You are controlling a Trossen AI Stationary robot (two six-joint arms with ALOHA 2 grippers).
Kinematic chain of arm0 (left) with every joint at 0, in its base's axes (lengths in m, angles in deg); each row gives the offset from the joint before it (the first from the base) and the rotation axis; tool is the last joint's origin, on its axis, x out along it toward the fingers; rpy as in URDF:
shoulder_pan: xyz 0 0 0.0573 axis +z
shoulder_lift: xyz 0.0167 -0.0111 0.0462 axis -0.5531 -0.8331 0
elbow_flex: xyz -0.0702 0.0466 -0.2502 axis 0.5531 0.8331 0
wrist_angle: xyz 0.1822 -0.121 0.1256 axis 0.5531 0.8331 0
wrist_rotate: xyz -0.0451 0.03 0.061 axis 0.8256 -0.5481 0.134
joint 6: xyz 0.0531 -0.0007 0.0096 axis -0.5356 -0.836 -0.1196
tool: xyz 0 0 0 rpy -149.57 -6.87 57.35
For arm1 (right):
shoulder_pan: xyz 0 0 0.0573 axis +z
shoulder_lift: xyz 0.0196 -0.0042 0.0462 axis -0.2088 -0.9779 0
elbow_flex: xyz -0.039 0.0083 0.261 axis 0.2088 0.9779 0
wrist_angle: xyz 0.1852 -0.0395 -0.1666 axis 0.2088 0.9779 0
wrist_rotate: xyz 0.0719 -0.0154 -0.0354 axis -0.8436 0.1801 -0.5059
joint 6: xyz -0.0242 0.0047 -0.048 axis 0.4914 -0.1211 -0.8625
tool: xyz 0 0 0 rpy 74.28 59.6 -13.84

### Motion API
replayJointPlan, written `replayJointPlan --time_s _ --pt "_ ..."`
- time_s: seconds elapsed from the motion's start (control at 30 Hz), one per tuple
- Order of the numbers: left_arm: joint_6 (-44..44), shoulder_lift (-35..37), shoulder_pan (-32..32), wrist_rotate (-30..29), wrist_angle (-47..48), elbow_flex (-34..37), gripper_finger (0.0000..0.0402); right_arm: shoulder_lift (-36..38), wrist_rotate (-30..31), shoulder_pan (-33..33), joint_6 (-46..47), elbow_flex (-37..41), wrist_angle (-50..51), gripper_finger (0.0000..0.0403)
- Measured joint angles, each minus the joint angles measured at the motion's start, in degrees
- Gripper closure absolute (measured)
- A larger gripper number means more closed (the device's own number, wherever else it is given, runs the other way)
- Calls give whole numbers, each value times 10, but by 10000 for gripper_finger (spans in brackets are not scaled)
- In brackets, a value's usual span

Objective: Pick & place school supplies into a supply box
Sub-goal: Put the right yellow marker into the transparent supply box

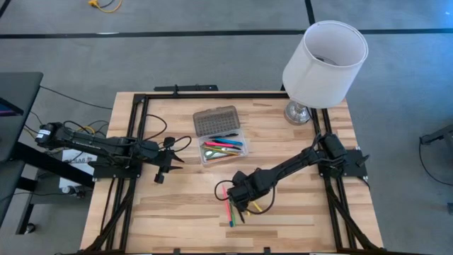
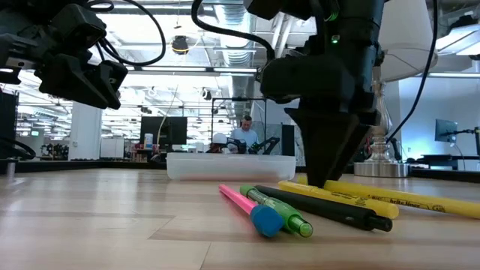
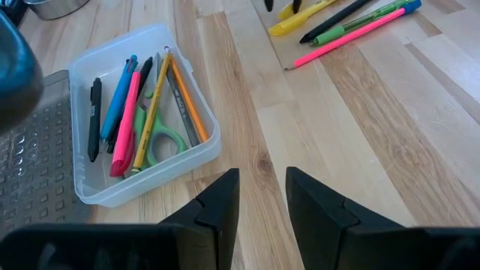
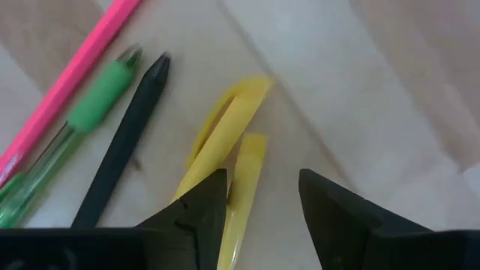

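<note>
On the left, the left claw [image 1: 161, 175] hangs idle over the worktop [image 1: 177, 212] near its left edge, its fingers part-way apart and grasping nothing. Just right of it, toward the far middle, sits the supply box [image 1: 239, 156], lid [image 1: 216, 121] folded back on the far side; the left wrist view shows it already holding the green-handled scissors [image 3: 157, 142] with a good handful of pens and pencils in blue, black, pink, yellow and orange, so most of the job looks done. Further right and nearer, a small cluster is left on the bare wood: a pink pen [image 2: 241, 201], a green pen [image 2: 274, 209], a black pen [image 2: 322, 208] and two yellow ones [image 4: 225, 139]. The right claw [image 1: 244, 202] stands directly over this cluster, fingers part-way open with the yellow pens lying between and beneath them, nothing gripped yet. A white lamp [image 1: 324, 60] stands at the far right corner. About five items seem to remain.
</note>
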Motion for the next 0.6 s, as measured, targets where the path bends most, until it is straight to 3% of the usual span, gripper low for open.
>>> replayJointPlan --time_s 0.37,0.6 --pt "0 0 0 0 0 0 297 0 -92 15 9 0 46 262" --pt "0 0 0 0 0 0 297 0 -84 18 15 0 62 279"
